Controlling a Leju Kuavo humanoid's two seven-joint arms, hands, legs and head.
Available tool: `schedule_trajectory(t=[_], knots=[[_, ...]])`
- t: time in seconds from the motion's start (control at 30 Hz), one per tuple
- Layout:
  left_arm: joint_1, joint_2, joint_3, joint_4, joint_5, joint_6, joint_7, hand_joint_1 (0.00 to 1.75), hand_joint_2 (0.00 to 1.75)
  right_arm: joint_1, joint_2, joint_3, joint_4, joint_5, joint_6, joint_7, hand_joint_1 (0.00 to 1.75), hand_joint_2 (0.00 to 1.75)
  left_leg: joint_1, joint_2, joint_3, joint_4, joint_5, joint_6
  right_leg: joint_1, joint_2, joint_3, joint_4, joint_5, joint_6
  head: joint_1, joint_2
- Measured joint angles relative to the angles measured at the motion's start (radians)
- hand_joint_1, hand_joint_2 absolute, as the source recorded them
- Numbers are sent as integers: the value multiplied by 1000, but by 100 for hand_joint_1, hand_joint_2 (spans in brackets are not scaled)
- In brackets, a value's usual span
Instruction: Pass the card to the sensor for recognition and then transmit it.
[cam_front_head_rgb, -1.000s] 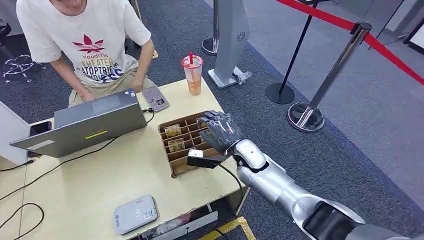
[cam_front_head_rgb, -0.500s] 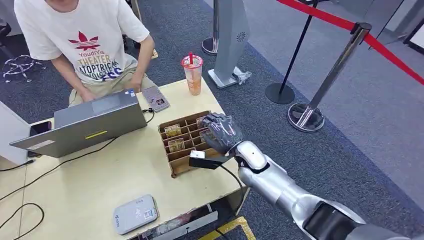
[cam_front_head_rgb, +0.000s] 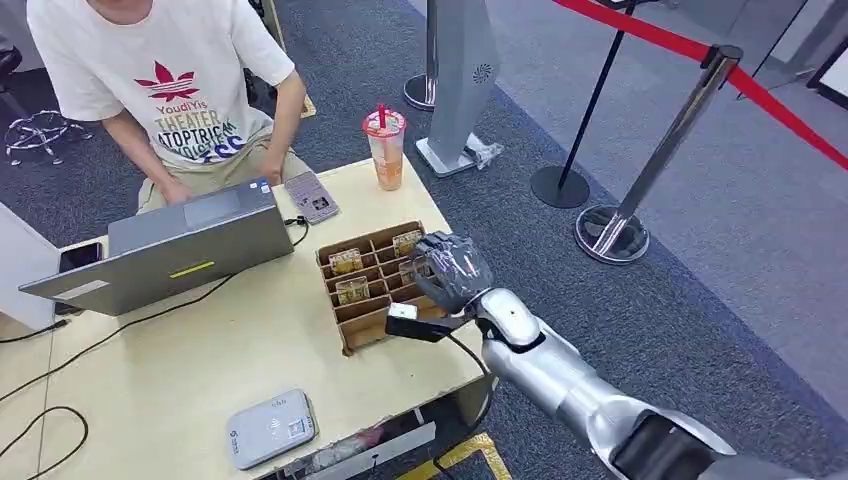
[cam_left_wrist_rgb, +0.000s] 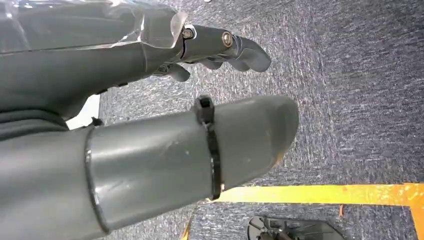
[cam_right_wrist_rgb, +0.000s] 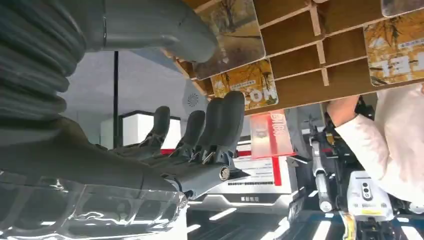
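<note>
Right hand (cam_front_head_rgb: 447, 270) over cardboard card rack (cam_front_head_rgb: 350, 320), centre of head view.
Fingers (cam_right_wrist_rgb: 220, 120) extended and held close together, gripping nothing; cards (cam_right_wrist_rgb: 242, 82) stand in rack slots just past the fingertips, untouched. Left hand (cam_left_wrist_rgb: 150, 150) hangs over carpet, loosely parted, holding nothing. Rack sits on counter (cam_front_head_rgb: 180, 360).

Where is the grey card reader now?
In the head view, the grey card reader lies near the table's front edge, left of the cardboard card tray.

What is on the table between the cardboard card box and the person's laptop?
In the head view, bare tabletop lies between the card box and the laptop; a black cable crosses near the laptop's corner.
</note>
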Motion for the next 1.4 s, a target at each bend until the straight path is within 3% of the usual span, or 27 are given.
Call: schedule_trajectory(t=[0.2, 0.3, 0.33, 0.6, 1.07, 1.2, 1.4], knots=[[0, 0, 0, 0, -2, -4, 0, 0, 0, 15, 0, -14, 0, 1, 0, 3, 89, 175, 0, 0, 0, 0, 0, 0, 0, 0, 0, 0, 0, 0, 0, 0], [0, 0, 0, 0, -1, -6, 0, 0, 0, 15, 0, -19, 0, 2, 3, 1, 96, 175, 0, 0, 0, 0, 0, 0, 0, 0, 0, 0, 0, 0, 0, 0], [0, 0, 0, 0, 0, -6, 0, 0, 0, 14, 0, -20, 0, 3, 4, -2, 87, 175, 0, 0, 0, 0, 0, 0, 0, 0, 0, 0, 0, 0, 0, 0], [0, 1, 0, 0, 6, -6, 0, 0, 0, -17, 0, -20, 17, 2, 20, -24, 84, 175, 0, 0, 0, 0, 0, 0, 0, 0, 0, 0, 0, 0, 0, 0], [-1, 1, 0, 0, 6, -9, 6, 0, 0, -79, 0, -8, 66, -1, 59, -38, 98, 175, 0, 0, 0, 0, 0, 0, 0, 0, 0, 0, 0, 0, 0, 0], [-1, 1, 0, 0, 8, -9, 6, 0, 0, -92, 0, 0, 86, -7, 74, -40, 84, 175, 0, 0, 0, 0, 0, 0, 0, 0, 0, 0, 0, 0, 0, 0], [-1, 2, 0, 0, 8, -9, 8, 0, 0, -102, 0, 18, 99, -39, 101, -37, 77, 175, 0, 0, 0, 0, 0, 0, 0, 0, 0, 0, 0, 0, 0, 0]])
